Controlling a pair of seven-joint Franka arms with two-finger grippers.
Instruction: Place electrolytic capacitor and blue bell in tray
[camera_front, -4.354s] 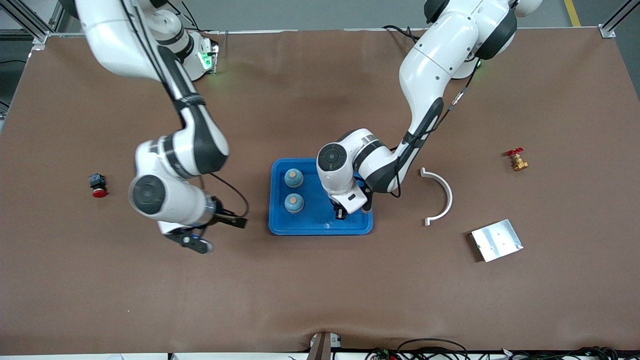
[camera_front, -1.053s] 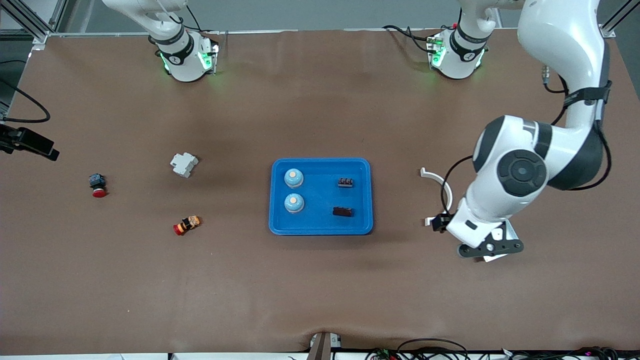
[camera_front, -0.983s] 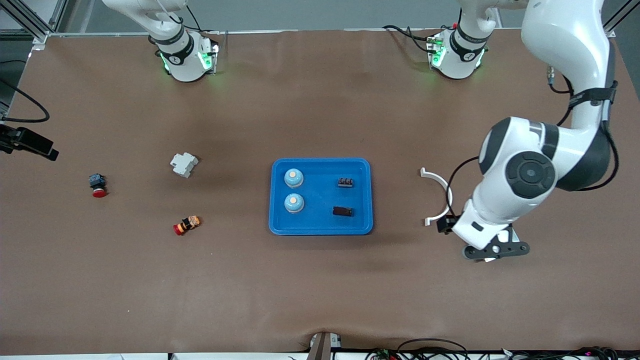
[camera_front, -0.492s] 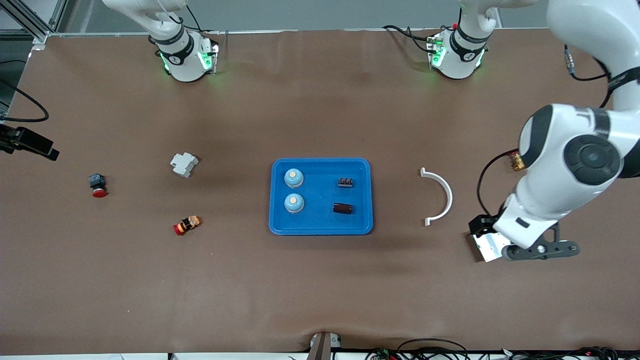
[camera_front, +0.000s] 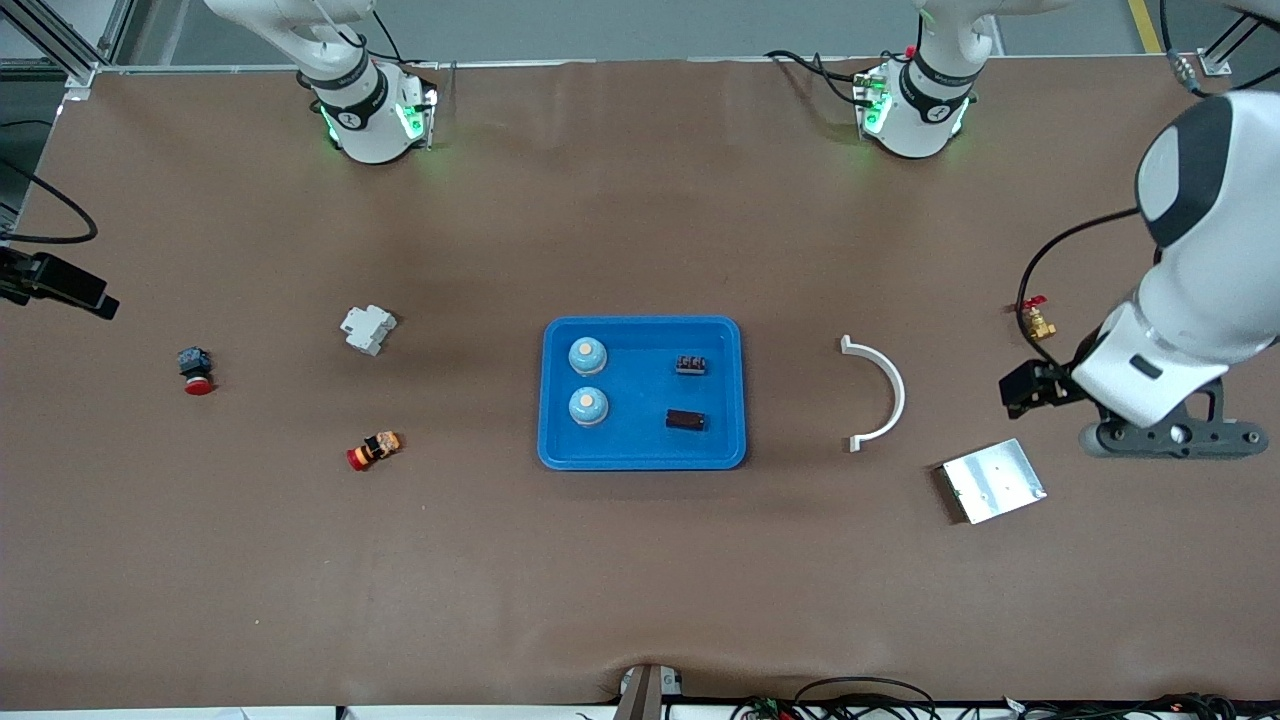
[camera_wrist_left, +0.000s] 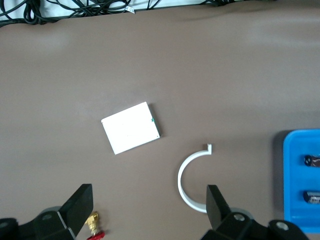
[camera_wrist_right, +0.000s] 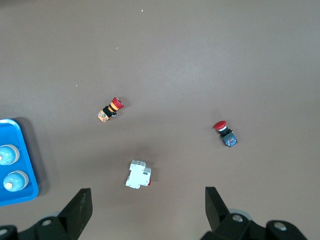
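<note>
Since a moment ago the left arm has swung away from the metal plate (camera_front: 993, 480) toward its own end of the table, so the left gripper (camera_wrist_left: 145, 207) now hangs high with its jaws spread wide and nothing between them. Below it in the left wrist view lie the plate, a white half-ring (camera_wrist_left: 192, 181) and a small brass valve (camera_wrist_left: 94, 224), none of them touched. Farther out sits the blue tray (camera_front: 642, 458), well apart from these jaws.

The right gripper (camera_wrist_right: 145, 206) waits just inside the left edge of the front view, jaws likewise spread and empty, high over a white block (camera_wrist_right: 138, 175), an orange-and-red button (camera_wrist_right: 109, 110) and a blue-and-red button (camera_wrist_right: 225, 133) on the table.

Inside the tray stand two blue bells (camera_front: 588, 354), one nearer the front camera than the other, and beside them, toward the left arm's end, two small dark parts (camera_front: 685, 421) that I take for the capacitors. By my reading both kinds of item are already in the tray and no bell or capacitor shows outside it, so the placing looks finished and only the arms' retreat is left.
</note>
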